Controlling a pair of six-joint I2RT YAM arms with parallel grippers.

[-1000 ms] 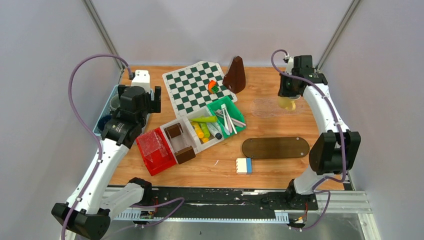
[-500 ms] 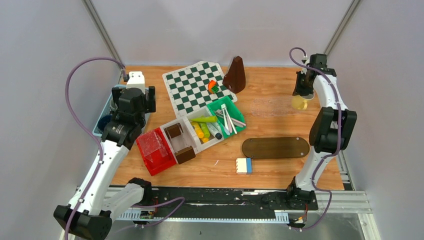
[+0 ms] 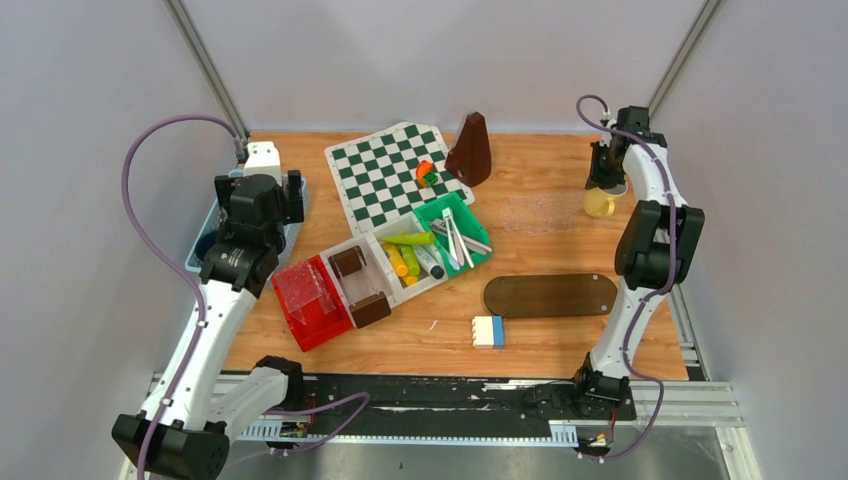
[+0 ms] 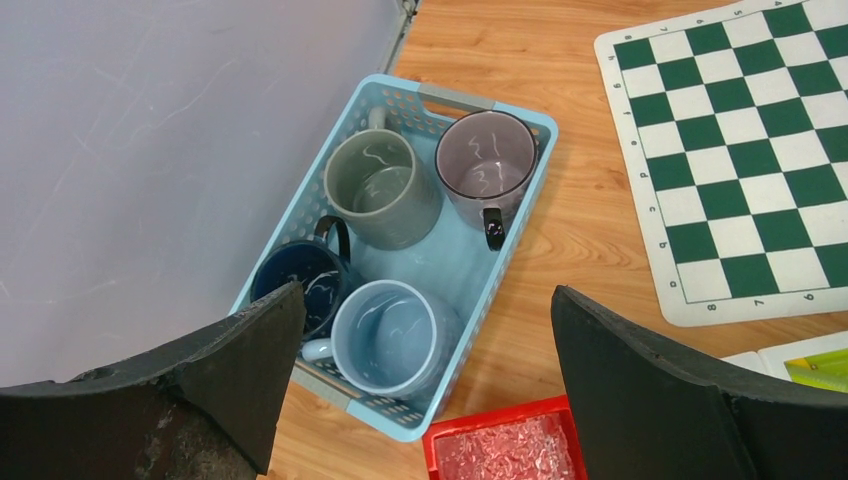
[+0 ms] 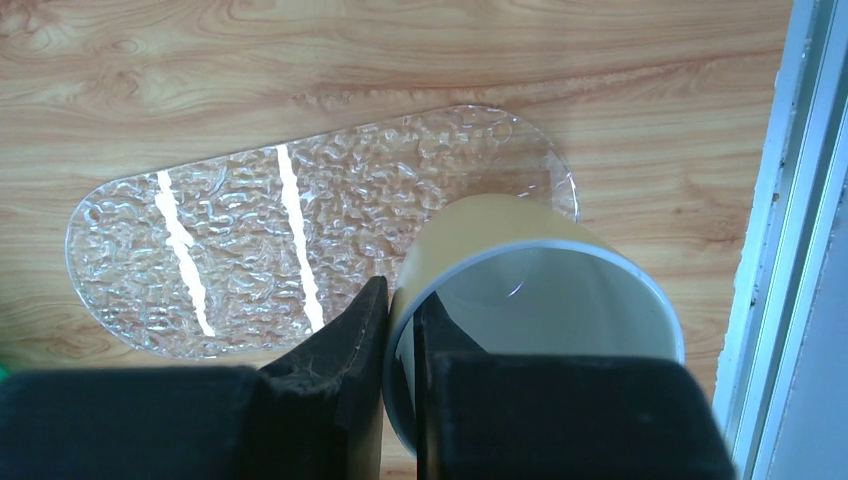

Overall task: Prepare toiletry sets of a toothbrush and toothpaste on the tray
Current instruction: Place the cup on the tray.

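My right gripper (image 5: 400, 300) is shut on the rim of the pale yellow mug (image 5: 540, 290), one finger inside and one outside. The mug hangs tilted over the right end of the clear textured tray (image 5: 300, 230), at the table's far right (image 3: 599, 204). My left gripper (image 4: 428, 300) hovers open over a light blue basket (image 4: 480, 100). In the basket stand a grey-green mug (image 4: 383, 188), a grey mug (image 4: 487, 155), a dark blue mug (image 4: 300, 280) and a light blue mug (image 4: 388, 335). Whitish toothbrushes (image 3: 460, 237) lie in a green bin. Green and yellow tubes (image 3: 405, 252) lie in the white bin beside it.
A chessboard mat (image 3: 390, 170) and a brown pyramid-shaped object (image 3: 470, 150) lie at the back. A red bin (image 3: 310, 300) sits near the basket. A dark oval board (image 3: 550, 295) and a white-and-blue block (image 3: 488, 330) lie toward the front. The enclosure's wall stands close on the right.
The right arm carried the pale yellow mug to the right, toward the tray's right end. The left gripper shifted left and back over the basket, staying open.
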